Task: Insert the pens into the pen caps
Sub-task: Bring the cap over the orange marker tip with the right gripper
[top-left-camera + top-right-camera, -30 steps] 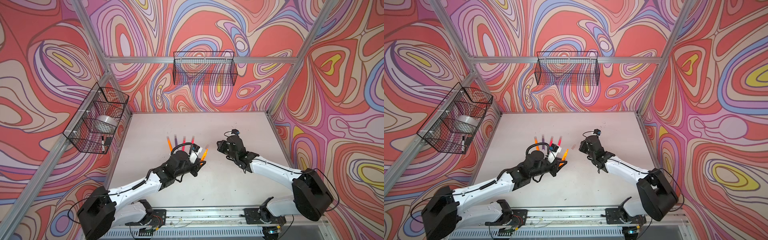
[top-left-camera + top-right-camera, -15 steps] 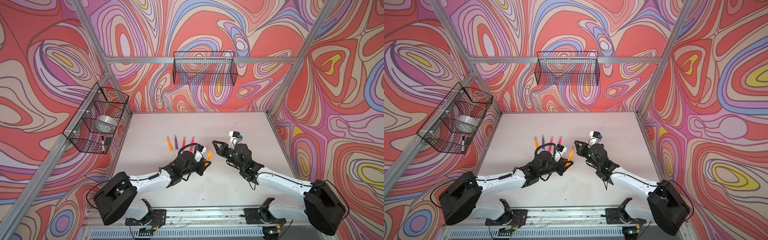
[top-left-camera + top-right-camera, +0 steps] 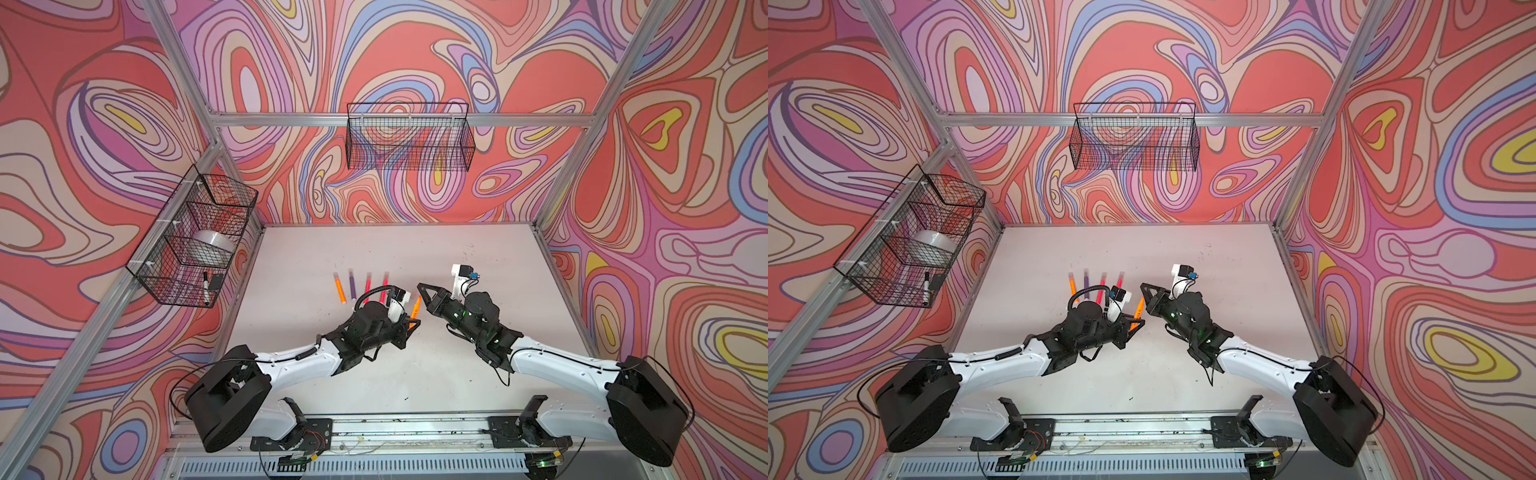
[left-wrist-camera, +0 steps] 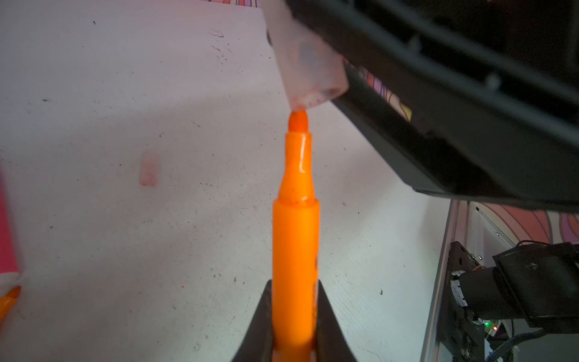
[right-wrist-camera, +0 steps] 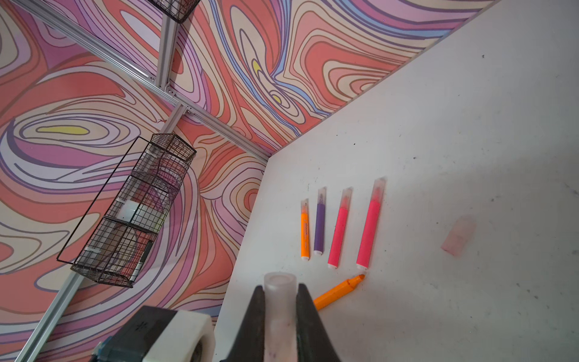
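Left gripper (image 4: pixel 294 288) clamped shut low on orange pen (image 4: pixel 296 238) barrel, tip touching rim of pen cap (image 4: pixel 308 69), off-centre, not yet in. Right gripper (image 5: pixel 280 286) pinched shut on that cap's sides, mouth left free. On tabletop (image 5: pixel 470 125): four capped pens (image 5: pixel 338 232) in a row, spare orange pen (image 5: pixel 338 291), loose cap (image 5: pixel 459 236). Probably light, stiff, slick plastic; cap thin-walled, so squeeze gently. Dark barrel print, unreadable.

L gripper (image 3: pixel 1138 323) clamps an orange pen (image 3: pixel 1140 308) by its lower end, w/ the tip angled up at the R gripper (image 3: pixel 1143 286), whose black jaws sit right at the pen's top end, mid-table. Behind the L arm is a row of 4 pens (image 3: pixel 1086 282): orange, purple, 2 pink. Side-wall basket (image 3: pixel 892 266) holds a white roll (image 3: pixel 932 243) & a marker (image 3: pixel 926 286); back-wall basket (image 3: pixel 1133 141) hangs higher up.
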{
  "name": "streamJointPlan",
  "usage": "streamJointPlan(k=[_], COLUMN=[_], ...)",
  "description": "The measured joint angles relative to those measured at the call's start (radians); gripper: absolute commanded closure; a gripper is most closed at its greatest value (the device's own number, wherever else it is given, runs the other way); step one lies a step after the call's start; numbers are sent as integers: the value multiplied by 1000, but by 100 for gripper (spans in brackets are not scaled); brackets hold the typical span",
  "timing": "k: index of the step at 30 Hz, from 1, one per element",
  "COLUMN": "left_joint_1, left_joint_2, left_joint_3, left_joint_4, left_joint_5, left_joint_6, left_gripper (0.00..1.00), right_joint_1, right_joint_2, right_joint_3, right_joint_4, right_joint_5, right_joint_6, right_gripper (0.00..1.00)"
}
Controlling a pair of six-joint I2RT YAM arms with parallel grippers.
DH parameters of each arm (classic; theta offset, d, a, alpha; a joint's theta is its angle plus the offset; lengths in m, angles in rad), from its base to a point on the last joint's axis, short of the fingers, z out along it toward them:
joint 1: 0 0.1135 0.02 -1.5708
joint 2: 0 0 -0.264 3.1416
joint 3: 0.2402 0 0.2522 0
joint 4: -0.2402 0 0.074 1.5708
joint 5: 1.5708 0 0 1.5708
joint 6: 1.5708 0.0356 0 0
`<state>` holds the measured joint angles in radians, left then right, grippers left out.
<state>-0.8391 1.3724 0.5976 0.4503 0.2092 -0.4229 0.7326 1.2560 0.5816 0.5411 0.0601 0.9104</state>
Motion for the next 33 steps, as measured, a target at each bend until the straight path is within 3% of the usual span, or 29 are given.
streamJointPlan(k=[33], left_joint_1=[-2], left_joint_2=[-11], left_joint_3=[10], left_joint_4=[-14], left_joint_5=[-34], left_joint_6=[-1], left_gripper=[100], right_joint_1=[43], right_joint_2=[20], right_joint_3=[-18], right_joint_4=[34], right_joint_5=[64], right_joint_6=[-18], right_gripper=[97])
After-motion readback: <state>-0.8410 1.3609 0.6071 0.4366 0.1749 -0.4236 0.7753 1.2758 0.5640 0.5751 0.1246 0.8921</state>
